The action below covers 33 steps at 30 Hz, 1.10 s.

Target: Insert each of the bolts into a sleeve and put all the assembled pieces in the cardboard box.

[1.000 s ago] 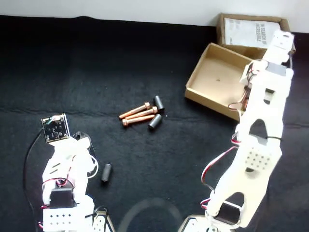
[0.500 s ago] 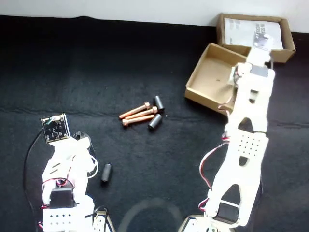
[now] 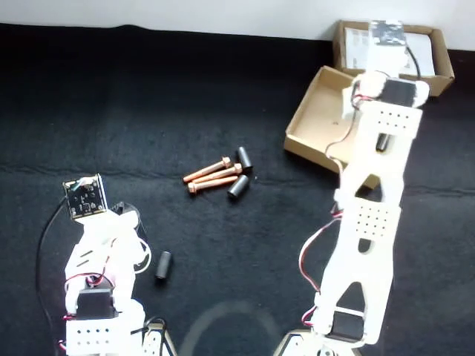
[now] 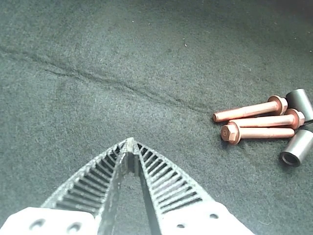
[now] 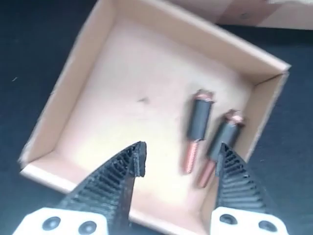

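Right claw [image 5: 182, 152], jaws apart, is now swung across over the cardboard box [image 5: 195, 29]; two assembled pieces [image 5: 199, 117] are delivered, three bolts [image 3: 215, 176] are left.

Soft, even light falls from overhead on the black cloth [image 3: 148, 96], which reads dim. My right arm [image 3: 375, 215] glares white. The bolts [image 4: 259, 120] gleam, with faint shadows beneath them. The cardboard box [image 5: 122, 73] floor looks washed pale.

Closed hand [image 4: 131, 142], three bolts [image 4: 264, 120], two sleeves [image 4: 296, 149]
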{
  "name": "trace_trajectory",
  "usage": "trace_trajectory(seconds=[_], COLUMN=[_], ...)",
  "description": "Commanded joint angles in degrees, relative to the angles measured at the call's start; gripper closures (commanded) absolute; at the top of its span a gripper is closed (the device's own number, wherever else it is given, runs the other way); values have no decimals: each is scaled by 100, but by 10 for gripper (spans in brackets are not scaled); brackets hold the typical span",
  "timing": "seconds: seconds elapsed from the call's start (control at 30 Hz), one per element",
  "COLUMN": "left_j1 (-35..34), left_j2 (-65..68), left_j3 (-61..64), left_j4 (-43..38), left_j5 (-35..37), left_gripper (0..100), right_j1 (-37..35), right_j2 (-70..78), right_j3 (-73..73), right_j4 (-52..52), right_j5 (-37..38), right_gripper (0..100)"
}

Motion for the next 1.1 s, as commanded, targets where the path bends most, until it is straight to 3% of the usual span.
trace_trajectory(seconds=[0.0, 0.17, 0.6, 0.73, 1.07], left_j1=[-66, -75, -75, -84, -84], left_j2=[-48, -48, -57, -57, -57], left_j3=[110, 110, 110, 110, 110], left_j4=[9, 18, 35, 193, 202], left_j5=[-9, -9, -9, -9, -9], left_gripper=[990, 990, 990, 990, 990], right_j1=[-75, -444, -1710, -1833, -2299], right_j2=[-769, -2070, -6141, -6800, -8198], right_j3=[-338, 1051, 6484, 7582, 11037], right_j4=[171, 180, 136, 101, -2123], right_j5=[53, -44, -158, -607, -1125], right_gripper=[789, 789, 789, 789, 789])
